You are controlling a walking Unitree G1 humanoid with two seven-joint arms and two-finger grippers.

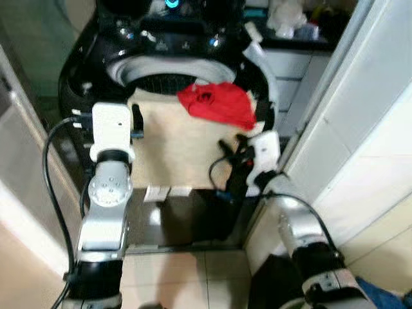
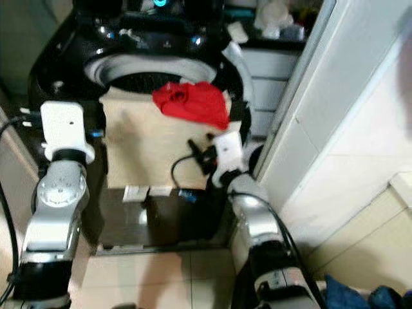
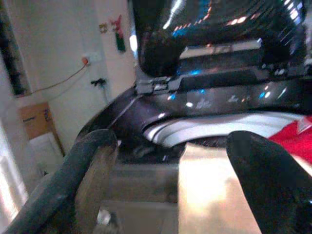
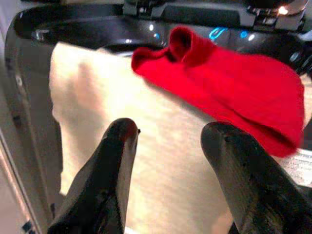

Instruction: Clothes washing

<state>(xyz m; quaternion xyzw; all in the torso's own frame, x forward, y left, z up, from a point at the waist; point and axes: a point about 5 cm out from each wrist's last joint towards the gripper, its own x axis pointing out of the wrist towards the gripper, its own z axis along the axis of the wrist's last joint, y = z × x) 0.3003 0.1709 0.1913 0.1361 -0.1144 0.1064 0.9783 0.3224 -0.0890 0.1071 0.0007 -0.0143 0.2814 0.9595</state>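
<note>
A black top-loading washing machine stands before me with its round drum mouth uncovered. A beige towel hangs over its front rim and down the front panel. On the towel's upper right, at the edge of the drum mouth, lies a crumpled red garment. My left gripper is open at the towel's left edge, and its wrist view looks along the rim. My right gripper is open just below the red garment, hovering over the towel with nothing between its fingers.
A white wall panel runs close along the machine's right side. White drawers with clutter on top stand behind on the right. Tiled floor lies at the machine's foot, and blue cloth shows at the lower right.
</note>
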